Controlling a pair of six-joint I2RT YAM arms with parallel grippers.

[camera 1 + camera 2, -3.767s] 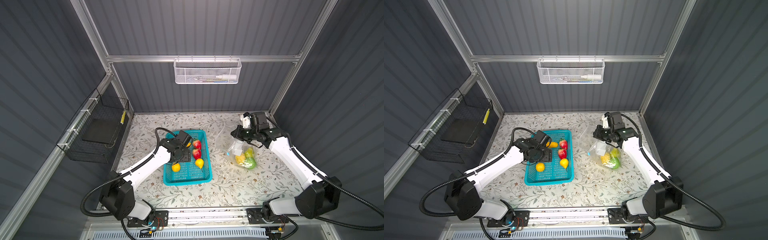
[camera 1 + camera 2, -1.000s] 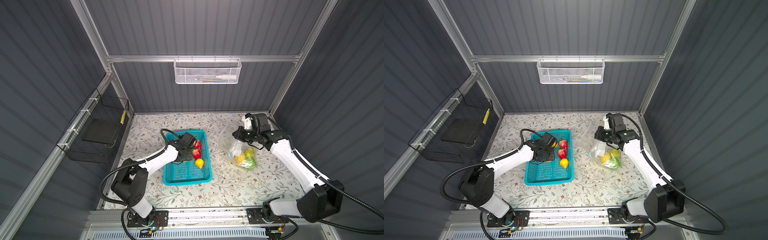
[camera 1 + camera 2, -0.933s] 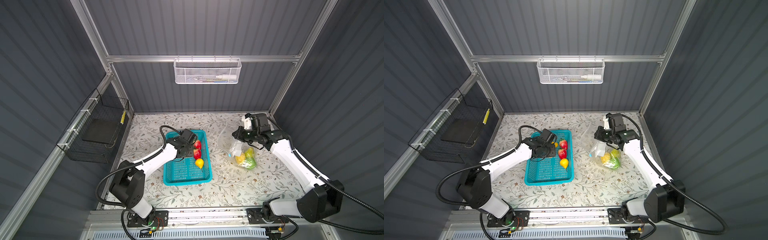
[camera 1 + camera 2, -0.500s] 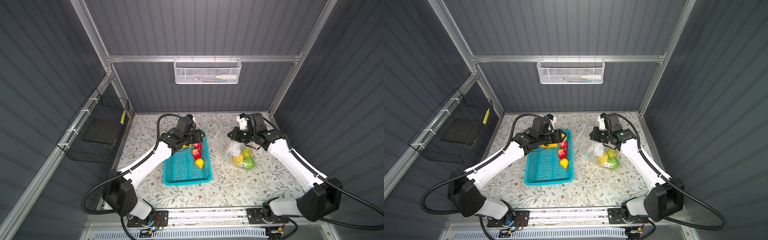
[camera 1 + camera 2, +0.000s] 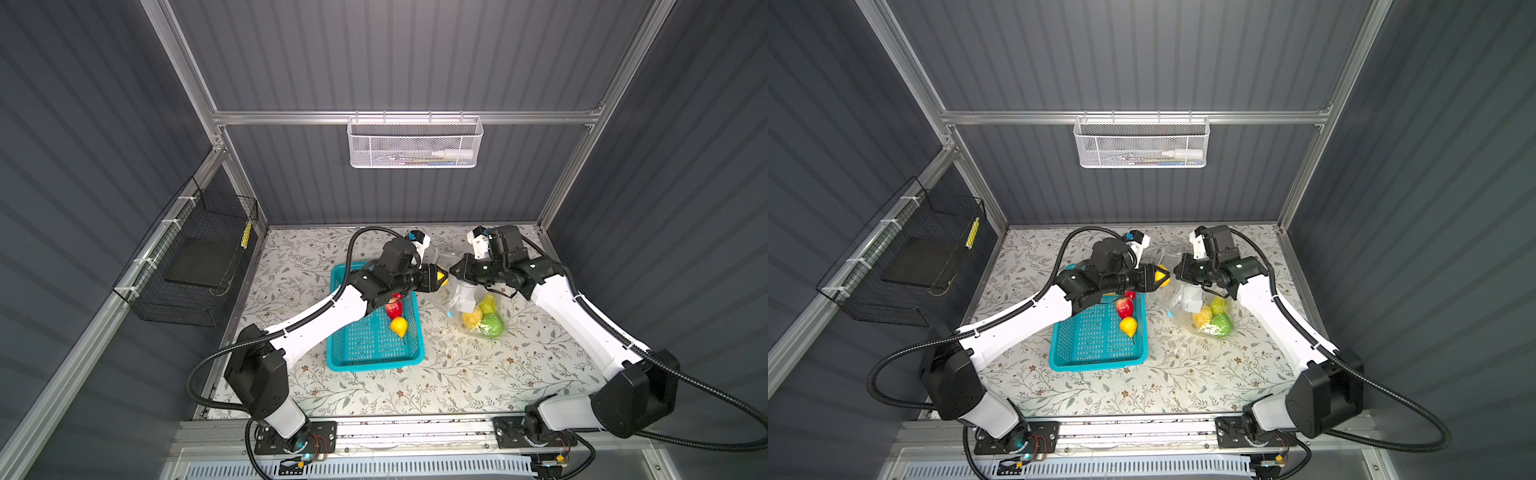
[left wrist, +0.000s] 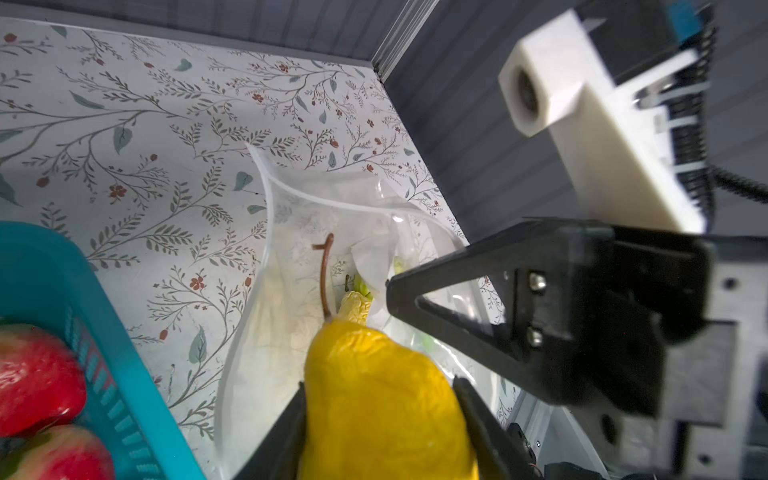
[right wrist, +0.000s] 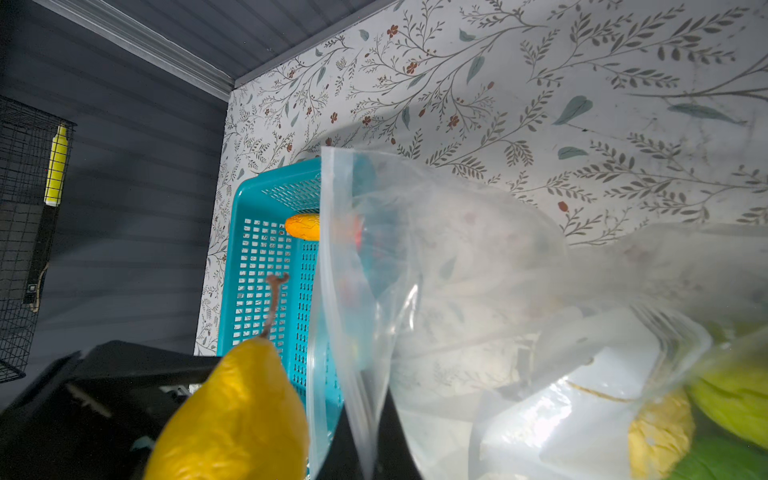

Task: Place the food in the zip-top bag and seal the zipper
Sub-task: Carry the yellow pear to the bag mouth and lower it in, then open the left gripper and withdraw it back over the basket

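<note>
My left gripper (image 5: pixel 439 277) is shut on a yellow pear-shaped fruit (image 6: pixel 382 395) with a brown stem, held in the air right at the mouth of the zip-top bag (image 5: pixel 460 300). My right gripper (image 5: pixel 454 270) is shut on the bag's upper rim and holds it up, with the zipper (image 7: pixel 326 249) strip unsealed. A green ball (image 5: pixel 493 325), a yellow citrus (image 5: pixel 471 320) and a green pear (image 5: pixel 487 302) lie inside the bag. The teal basket (image 5: pixel 374 353) holds two red strawberries (image 6: pixel 33 378), a yellow fruit (image 5: pixel 398 326) and an orange oblong (image 7: pixel 303 226).
A white mesh basket (image 5: pixel 415 141) hangs on the rear wall. A black wire basket (image 5: pixel 195 257) is fixed to the left wall. The two grippers are nearly tip to tip above the gap between basket and bag.
My left arm lifted the yellow fruit out of the basket and swung it right to the bag's mouth. The right gripper shifted the held bag rim slightly left.
</note>
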